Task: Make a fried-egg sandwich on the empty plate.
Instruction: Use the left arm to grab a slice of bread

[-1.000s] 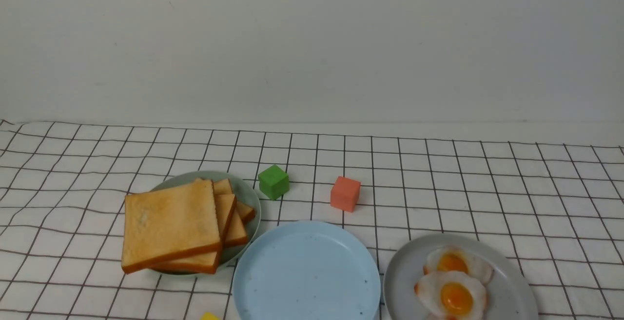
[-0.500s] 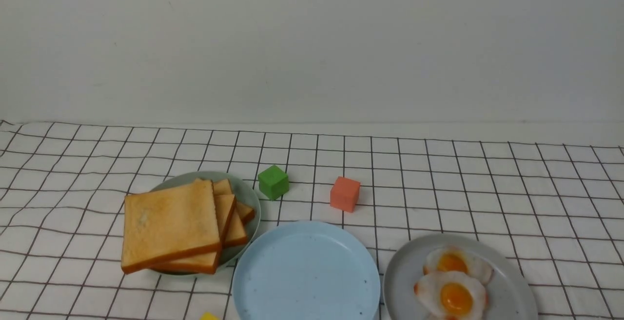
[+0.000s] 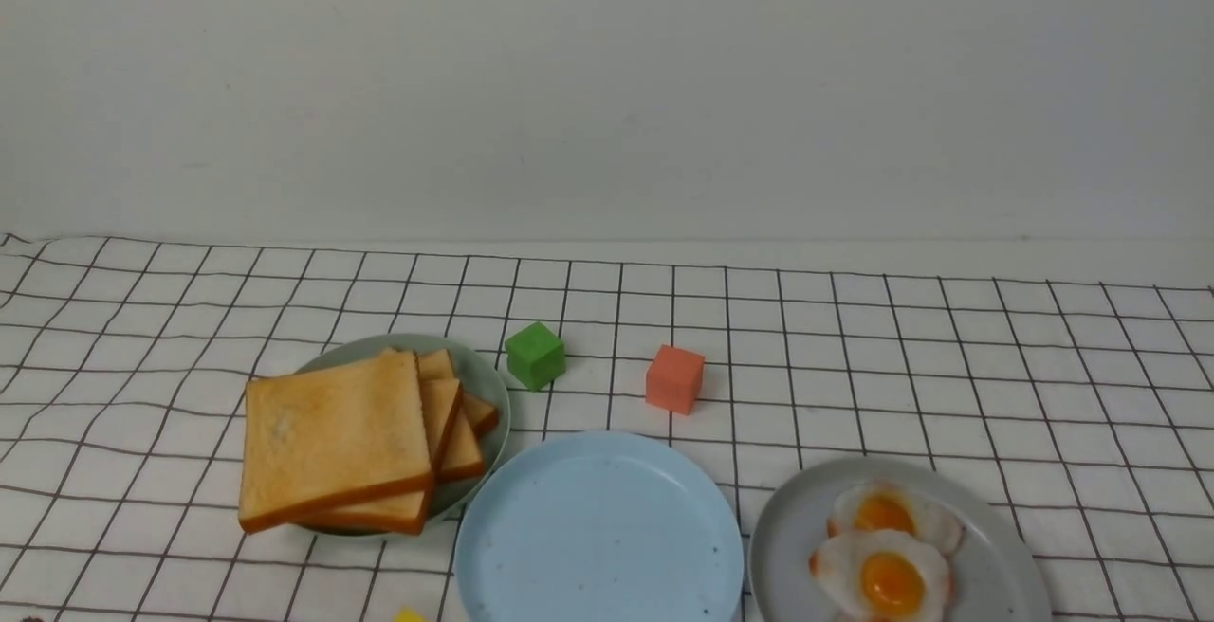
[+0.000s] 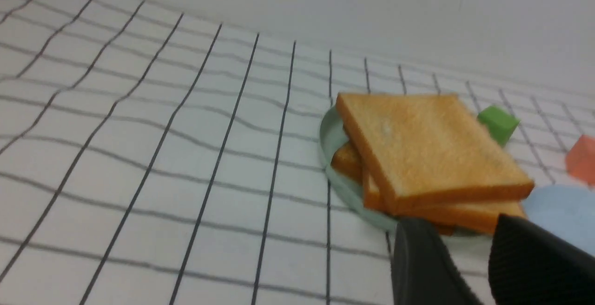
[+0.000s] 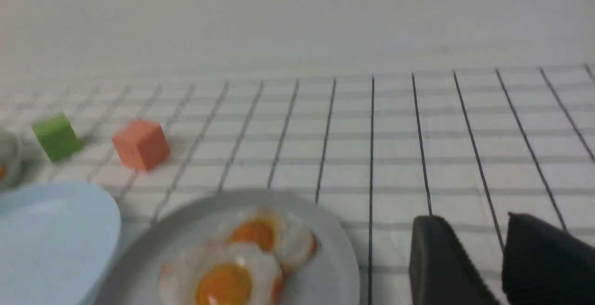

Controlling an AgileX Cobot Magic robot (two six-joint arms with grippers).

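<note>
Left hand: black ribbed fingers, spread part-way, bare cloth showing between them; pinching nothing.
Right hand: same build and part-way spread; empty.
Change: over the last second the whole front view has slid by a trace, all things together. Nothing has shifted against its neighbours, and neither hand has altered its spread.
Meaning for task: judged to be at the very start, with no slice or egg lifted yet. A toast slice onto the blue plate looks like the first call.
Fried-egg sandwich: not yet built; no part of it on its plate.
Toast stack: just ahead of the left hand; square golden-brown slices with darker crusts and porous matte faces, fanned askew.
Pale grey-green plate: round, under the toast, mostly covered.
Empty plate: ahead of both hands and between them; round, light blue, smooth, a few dark specks; bare.
Grey plate: just ahead of the right hand, toward the left hand's side; round, smooth.
Fried eggs: two, overlapping on the grey plate; glossy white, wavy rims, domed orange yolks.
Green cube: beyond the toast from the left hand; matte, soft-edged.
Orange-red cube: beyond the empty plate, apart from the green cube; matte.
Tabletop: white cloth with a dark grid, slightly rumpled, running on past both hands to a plain pale wall.
</note>
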